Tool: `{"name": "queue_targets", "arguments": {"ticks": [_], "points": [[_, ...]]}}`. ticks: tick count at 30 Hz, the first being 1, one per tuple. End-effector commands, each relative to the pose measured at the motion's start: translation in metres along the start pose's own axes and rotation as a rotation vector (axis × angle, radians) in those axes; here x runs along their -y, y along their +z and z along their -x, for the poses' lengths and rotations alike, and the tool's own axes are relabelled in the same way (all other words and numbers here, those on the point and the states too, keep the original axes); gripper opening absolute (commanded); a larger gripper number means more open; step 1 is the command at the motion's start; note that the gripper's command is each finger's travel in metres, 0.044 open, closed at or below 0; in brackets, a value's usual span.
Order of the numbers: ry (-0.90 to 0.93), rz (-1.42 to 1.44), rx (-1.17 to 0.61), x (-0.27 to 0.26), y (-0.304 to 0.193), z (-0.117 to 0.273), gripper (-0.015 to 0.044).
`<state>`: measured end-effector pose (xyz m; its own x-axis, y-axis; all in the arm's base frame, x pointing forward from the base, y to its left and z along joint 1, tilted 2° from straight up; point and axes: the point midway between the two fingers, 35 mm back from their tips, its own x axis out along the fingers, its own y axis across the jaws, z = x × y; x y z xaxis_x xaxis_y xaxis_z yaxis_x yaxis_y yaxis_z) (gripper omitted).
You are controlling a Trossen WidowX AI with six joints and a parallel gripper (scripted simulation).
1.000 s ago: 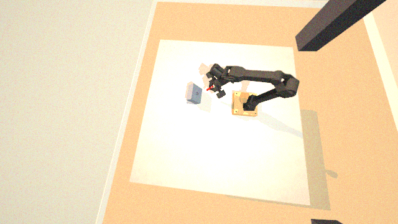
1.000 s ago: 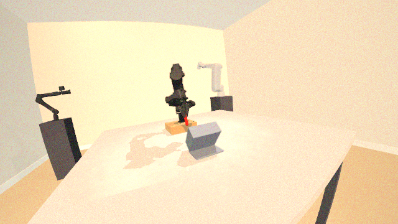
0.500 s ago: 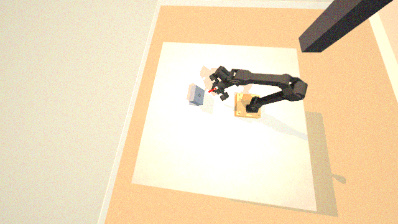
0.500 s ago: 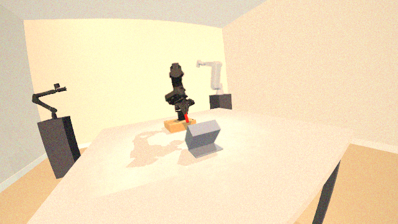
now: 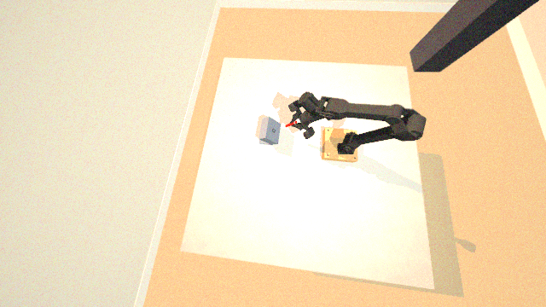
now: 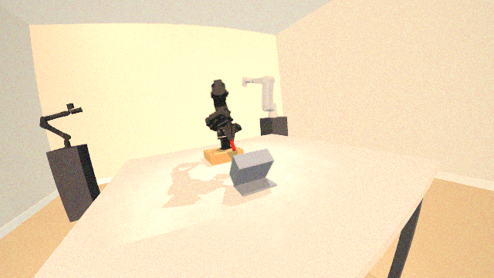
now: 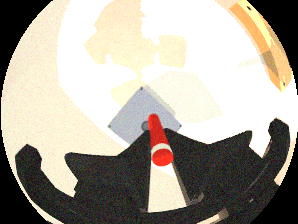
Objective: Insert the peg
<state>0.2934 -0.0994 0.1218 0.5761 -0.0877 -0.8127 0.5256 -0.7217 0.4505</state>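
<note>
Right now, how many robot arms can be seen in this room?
3. The dark arm on the table, its pincer shut on the red peg; a black arm on the left pedestal; a white arm at the back. Others may be out of view.

- Robotics lab: bare pale walls, plain floor.
- White bench (image 6: 309,216) at centre.
- Two further robot arms, dark (image 6: 58,121) and white (image 6: 264,94), on dark pedestals.
</note>
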Motion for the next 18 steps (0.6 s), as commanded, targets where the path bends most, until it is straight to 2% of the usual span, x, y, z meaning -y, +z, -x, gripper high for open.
{"name": "queue_targets", "arguments": {"ticks": [1,18], "points": [[0.010,0.016,-0.015,0.0032,-0.0003,0.0011,0.0000],[0.061,0.071,-0.062,0.0049,-0.0046,-0.0011,0.0000]]}}
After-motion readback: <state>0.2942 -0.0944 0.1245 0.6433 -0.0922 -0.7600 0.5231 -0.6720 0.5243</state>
